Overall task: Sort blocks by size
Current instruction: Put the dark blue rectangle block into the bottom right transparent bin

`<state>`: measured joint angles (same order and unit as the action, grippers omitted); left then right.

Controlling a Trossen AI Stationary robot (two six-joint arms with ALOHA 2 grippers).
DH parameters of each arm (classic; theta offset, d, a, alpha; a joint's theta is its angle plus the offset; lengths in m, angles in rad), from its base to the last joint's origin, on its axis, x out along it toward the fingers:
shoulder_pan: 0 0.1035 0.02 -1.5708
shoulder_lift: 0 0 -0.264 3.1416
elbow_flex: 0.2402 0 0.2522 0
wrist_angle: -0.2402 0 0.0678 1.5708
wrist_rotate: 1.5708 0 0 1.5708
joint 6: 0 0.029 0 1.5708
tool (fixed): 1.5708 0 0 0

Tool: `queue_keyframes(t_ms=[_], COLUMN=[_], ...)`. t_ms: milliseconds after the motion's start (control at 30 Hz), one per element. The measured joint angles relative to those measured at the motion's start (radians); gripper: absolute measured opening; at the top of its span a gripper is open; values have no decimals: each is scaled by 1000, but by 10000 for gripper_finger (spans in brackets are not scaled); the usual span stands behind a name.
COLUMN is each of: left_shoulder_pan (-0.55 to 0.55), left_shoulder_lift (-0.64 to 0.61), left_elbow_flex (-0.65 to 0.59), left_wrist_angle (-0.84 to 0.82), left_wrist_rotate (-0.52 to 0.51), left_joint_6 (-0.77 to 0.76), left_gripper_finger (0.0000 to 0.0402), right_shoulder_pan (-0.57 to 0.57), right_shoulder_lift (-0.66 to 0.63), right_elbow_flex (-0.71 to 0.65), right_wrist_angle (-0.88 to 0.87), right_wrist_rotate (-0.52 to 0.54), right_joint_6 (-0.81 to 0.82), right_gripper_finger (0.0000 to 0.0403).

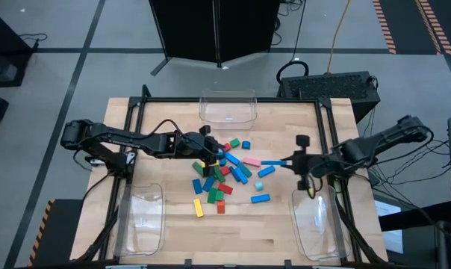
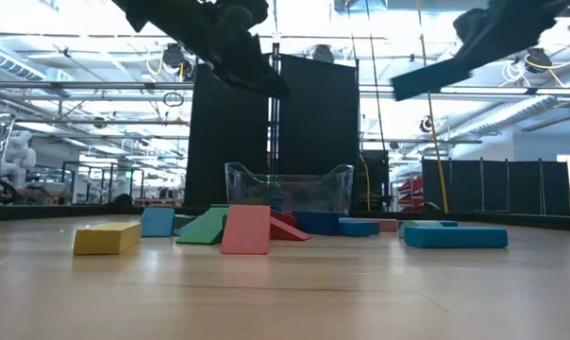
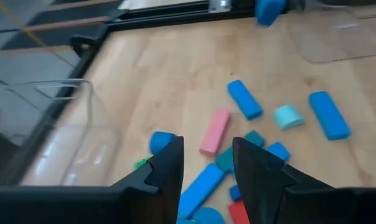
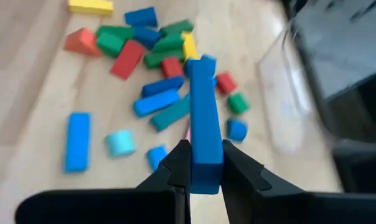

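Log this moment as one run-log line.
right gripper: jaws shut on long blue bar block, lifted | left gripper: jaws open, empty, above block pile | clear plastic bins: no blocks visible

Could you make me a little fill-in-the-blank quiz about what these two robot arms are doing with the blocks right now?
1. The right gripper is shut on a long ____ bar, lifted above the table.
2. The left gripper hovers over the pile with ____ between its fingers.
3. Counting the clear bins on the table gives ____.
4. The cyan block lies on the ____ side of the pile, seen from above.

Missing words: blue; nothing; three; right
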<state>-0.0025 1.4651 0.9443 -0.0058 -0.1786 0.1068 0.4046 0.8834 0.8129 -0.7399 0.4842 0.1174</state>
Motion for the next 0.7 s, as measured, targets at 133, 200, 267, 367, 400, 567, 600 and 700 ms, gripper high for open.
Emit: queue_keyframes(t_ms=[133,200,267,367,400,567,600,700], left_shoulder_pan=[0,-2,-7,-14,-17,-27,-31,-33], left_shoulder_lift=[0,0,1,2,2,2,2,2], left_elbow_flex=[0,0,-1,-1,-1,-2,-2,-2], left_wrist_angle=[7,10,17,20,20,20,20,20], left_wrist_rotate=[-17,-17,-17,-17,-18,-28,-35,-41], left_joint_6=[17,51,76,105,110,111,111,118], left_gripper_finger=[138,138,138,138,138,138,138,138], right_shoulder_pan=[48,73,96,133,145,229,248,305], right_shoulder_lift=[7,14,19,20,20,45,52,80], right_elbow_flex=[118,163,194,208,208,208,208,208], right_wrist_angle=[-178,-238,-293,-340,-356,-433,-437,-436], right_wrist_rotate=[-89,-156,-221,-306,-332,-429,-443,-494], right_joint_6=[153,230,310,444,491,750,791,897], right_gripper_finger=[47,47,47,47,47,47,47,48])
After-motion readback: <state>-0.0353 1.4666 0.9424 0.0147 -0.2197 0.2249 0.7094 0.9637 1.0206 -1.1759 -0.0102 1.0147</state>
